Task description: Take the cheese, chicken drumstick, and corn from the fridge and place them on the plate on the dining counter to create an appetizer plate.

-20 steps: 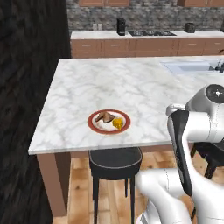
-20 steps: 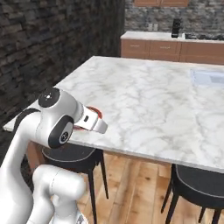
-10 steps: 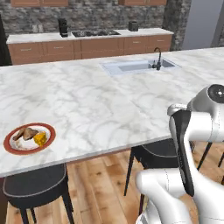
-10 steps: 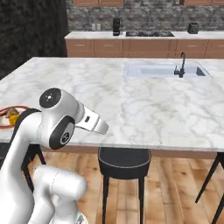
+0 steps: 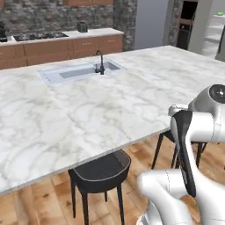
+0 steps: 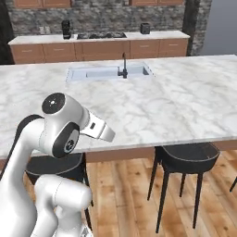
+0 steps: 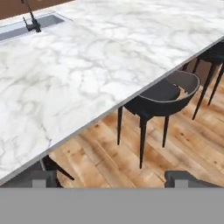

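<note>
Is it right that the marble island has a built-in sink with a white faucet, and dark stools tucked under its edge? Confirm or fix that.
Not quite. The faucet on the sink is black, not white, as the right base view shows. The rest holds: the sink is set into the marble island, and dark stools stand under its edge.

A wood floor [image 6: 125, 185] runs under dark stools [image 6: 187, 159] at 5 o'clock in the right base view. At 12 o'clock, brown cabinets [image 6: 106, 48] with a pale top stand against a stone wall [image 6: 102, 11]. A sink [image 6: 109, 72] with a black tap [image 6: 123, 69] lies nearer.
</note>
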Controlling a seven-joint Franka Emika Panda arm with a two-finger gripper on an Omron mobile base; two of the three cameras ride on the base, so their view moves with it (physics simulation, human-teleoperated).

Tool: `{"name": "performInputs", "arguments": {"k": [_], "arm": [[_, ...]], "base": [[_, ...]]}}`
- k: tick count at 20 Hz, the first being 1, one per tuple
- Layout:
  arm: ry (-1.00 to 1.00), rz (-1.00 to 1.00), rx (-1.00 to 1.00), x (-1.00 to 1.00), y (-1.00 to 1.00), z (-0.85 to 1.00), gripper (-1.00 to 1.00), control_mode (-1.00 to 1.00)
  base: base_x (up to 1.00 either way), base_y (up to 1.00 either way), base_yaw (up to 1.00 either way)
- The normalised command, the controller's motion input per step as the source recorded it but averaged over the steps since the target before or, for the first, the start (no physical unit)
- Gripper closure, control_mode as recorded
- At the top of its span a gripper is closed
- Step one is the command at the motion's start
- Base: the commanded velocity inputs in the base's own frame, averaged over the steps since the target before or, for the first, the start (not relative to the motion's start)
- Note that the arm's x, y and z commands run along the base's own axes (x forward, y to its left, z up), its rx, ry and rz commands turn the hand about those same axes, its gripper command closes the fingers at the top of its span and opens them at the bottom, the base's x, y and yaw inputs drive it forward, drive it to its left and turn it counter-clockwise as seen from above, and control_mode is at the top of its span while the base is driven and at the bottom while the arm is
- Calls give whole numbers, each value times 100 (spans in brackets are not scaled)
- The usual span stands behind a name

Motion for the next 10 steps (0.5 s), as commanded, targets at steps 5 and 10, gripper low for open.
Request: {"name": "performInputs", "arguments": {"k": [5, 10], "arm": [[0, 0, 0, 0, 0, 0, -100, 100], [0, 0, 0, 0, 0, 0, -100, 100]], "base": [[0, -100, -31], [0, -100, -24]]}}
